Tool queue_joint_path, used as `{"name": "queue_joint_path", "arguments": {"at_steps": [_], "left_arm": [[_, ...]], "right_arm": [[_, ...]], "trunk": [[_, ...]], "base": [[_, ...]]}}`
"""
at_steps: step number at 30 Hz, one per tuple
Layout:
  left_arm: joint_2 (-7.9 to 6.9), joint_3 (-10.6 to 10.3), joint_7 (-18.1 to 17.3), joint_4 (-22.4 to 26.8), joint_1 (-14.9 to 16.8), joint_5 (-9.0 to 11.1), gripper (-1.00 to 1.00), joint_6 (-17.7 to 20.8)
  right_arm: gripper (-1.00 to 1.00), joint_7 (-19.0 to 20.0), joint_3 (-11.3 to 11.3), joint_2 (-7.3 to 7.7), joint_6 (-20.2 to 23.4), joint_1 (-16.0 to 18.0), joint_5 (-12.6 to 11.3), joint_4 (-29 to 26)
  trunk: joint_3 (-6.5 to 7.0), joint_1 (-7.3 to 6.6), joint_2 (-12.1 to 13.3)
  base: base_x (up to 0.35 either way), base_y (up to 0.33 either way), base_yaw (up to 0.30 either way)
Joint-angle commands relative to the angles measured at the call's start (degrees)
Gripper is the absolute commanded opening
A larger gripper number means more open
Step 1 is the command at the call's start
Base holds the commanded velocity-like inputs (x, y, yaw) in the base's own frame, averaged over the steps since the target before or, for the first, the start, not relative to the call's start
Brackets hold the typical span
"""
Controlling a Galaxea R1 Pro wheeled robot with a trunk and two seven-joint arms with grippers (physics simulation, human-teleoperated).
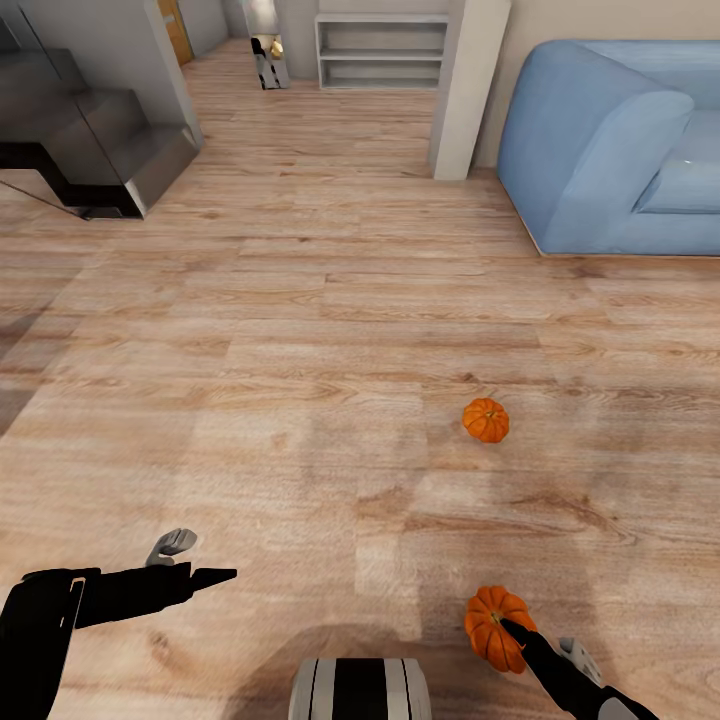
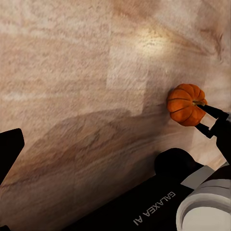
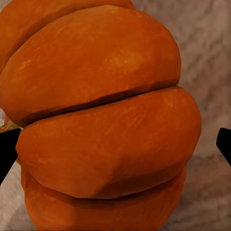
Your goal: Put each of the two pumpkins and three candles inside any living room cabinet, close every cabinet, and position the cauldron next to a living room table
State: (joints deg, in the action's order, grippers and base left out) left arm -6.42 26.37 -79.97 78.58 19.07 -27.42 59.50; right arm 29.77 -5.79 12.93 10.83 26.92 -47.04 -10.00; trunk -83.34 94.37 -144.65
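From the head view, two pumpkins are seen on the wooden floor: the near pumpkin is met at its lower right side by the right hand, while the far pumpkin lies well ahead, alone on bare planks. The left hand is held out to the left, well apart from both, with its dark fingers spread and nothing between them. A blue sofa stands at the far right, a pillar and a shelf unit beyond, a dark glossy staircase at the far left.

From the left wrist view, the near pumpkin is caught lying on its side, stem towards the right hand's dark fingers, which are set either side of it.

From the right wrist view, the near pumpkin sits between two dark fingertips spread wide. Whether it is already pinched cannot be told; closing is judged the next call. Nothing blocks the way.
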Motion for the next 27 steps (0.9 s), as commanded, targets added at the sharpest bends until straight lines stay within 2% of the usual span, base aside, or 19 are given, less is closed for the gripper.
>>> {"name": "queue_joint_path", "arguments": {"at_steps": [1,11,16,27], "left_arm": [[0.00,0.0,0.0,0.0,0.0,0.0,1.00,0.0],[-0.04,0.0,0.0,0.0,0.0,0.1,1.00,0.0],[-0.07,0.0,0.0,0.0,0.0,0.1,1.00,0.1],[-0.08,0.0,0.0,0.0,0.0,0.1,1.00,0.0]], "right_arm": [[1.00,-1.1,0.3,0.00,-0.2,0.0,0.6,0.2],[1.00,-1.1,0.3,-0.01,-0.3,0.0,0.6,0.2],[1.00,-1.1,0.3,-0.08,-0.3,0.0,0.6,0.2],[1.00,-1.1,0.3,-0.18,-0.4,0.0,0.7,0.1]], "trunk": [[0.22,-0.01,0.0],[0.44,-0.04,0.0],[0.44,-0.04,0.0],[0.44,-0.04,0.0]], "base": [[0.000,0.000,0.000],[0.003,0.000,0.000],[0.163,0.000,0.000],[0.036,0.034,0.000]]}}
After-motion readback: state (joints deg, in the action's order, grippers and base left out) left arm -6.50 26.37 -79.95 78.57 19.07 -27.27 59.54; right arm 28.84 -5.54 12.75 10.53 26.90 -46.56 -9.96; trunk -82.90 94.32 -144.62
